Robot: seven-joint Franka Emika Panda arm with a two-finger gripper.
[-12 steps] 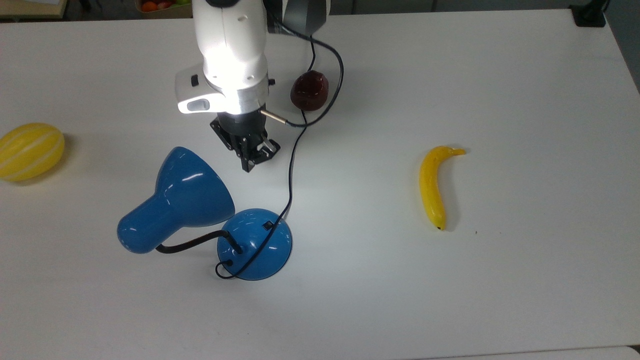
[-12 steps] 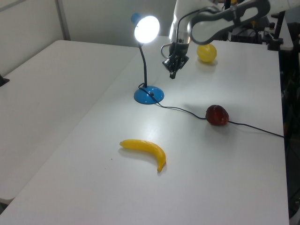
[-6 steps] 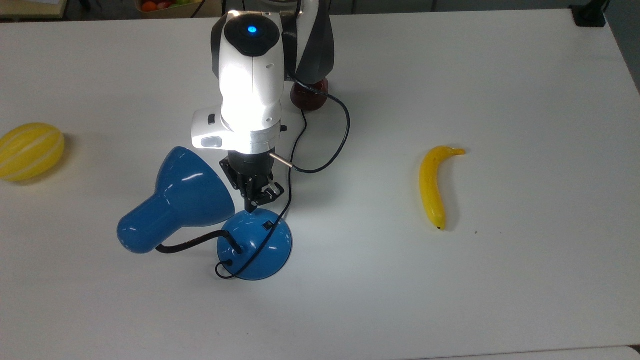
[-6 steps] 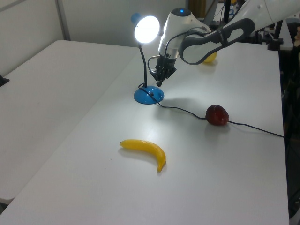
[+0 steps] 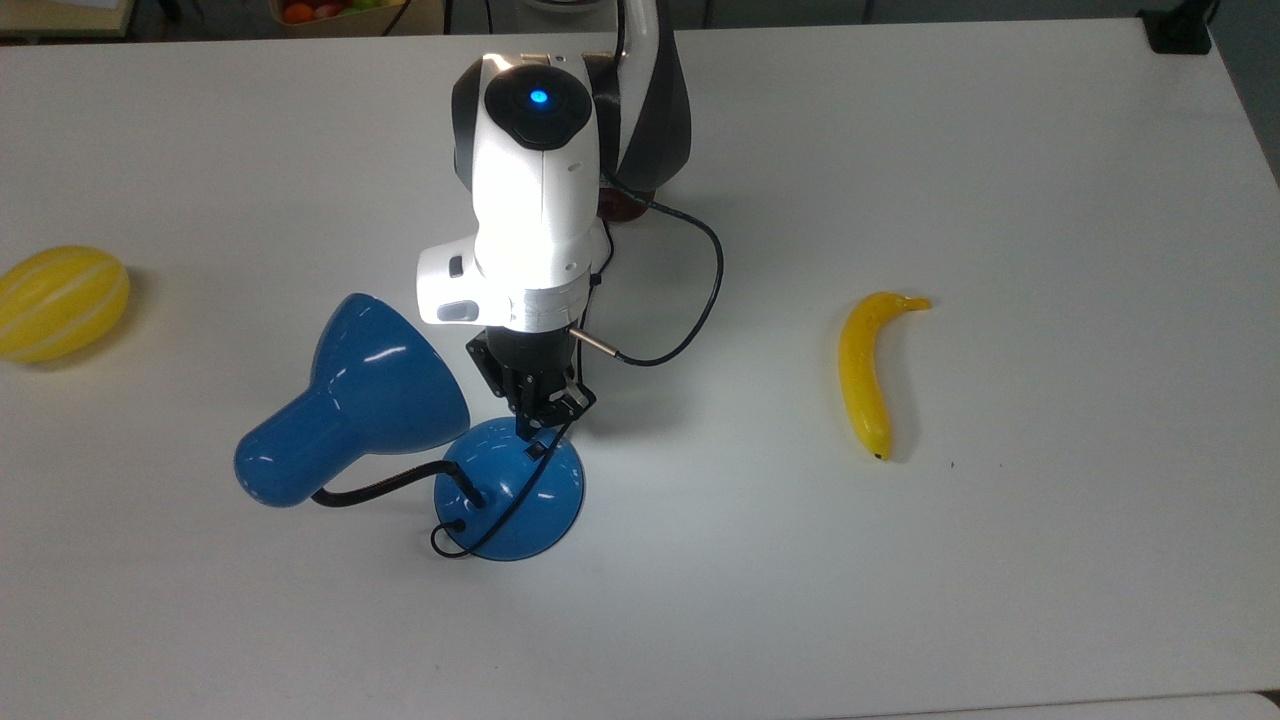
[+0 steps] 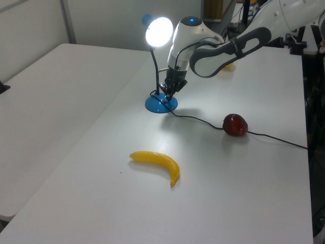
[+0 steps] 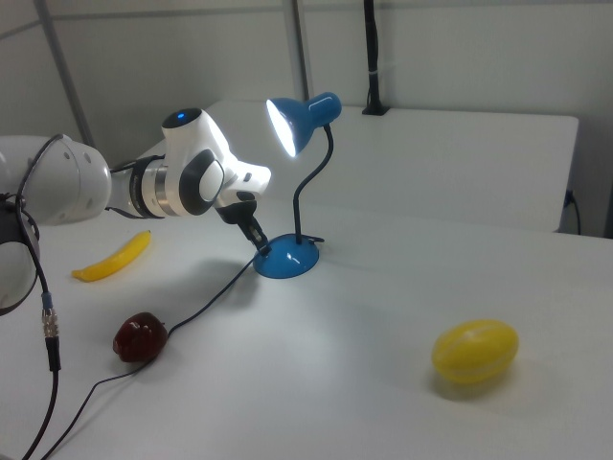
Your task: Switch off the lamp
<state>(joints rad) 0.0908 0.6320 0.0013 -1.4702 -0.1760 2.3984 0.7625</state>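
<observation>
While the white table (image 5: 1000, 600) carries every item, the largest body over it is the white Panda arm (image 5: 530, 200), which reaches down with a lit blue indicator on its upper joint and bears no readable brand, label or writing. Next in size is the lamp (image 5: 370, 400): its glossy blue cone shade sits at the top view's left of the arm, a black gooseneck curves from the shade to the round domed blue base (image 5: 510, 490), and the shade glows bright white in the left view (image 6: 159, 31), so the lamp is on. The base stands near the middle of the table, with the small black switch (image 5: 537, 450) on its upper surface. A yellow melon (image 5: 60, 302) lies at the top view's far left edge, well apart from the lamp. A yellow banana (image 5: 866, 370) lies at the top view's right, also well apart. A dark red rounded object (image 6: 235, 124) rests on the table along the thin black cord (image 6: 198, 119), which runs from the base. The gripper (image 5: 545, 420) points down at the base, its black tips just at the switch; the fingers appear drawn close together with nothing between them. Contact with the switch cannot be confirmed.
</observation>
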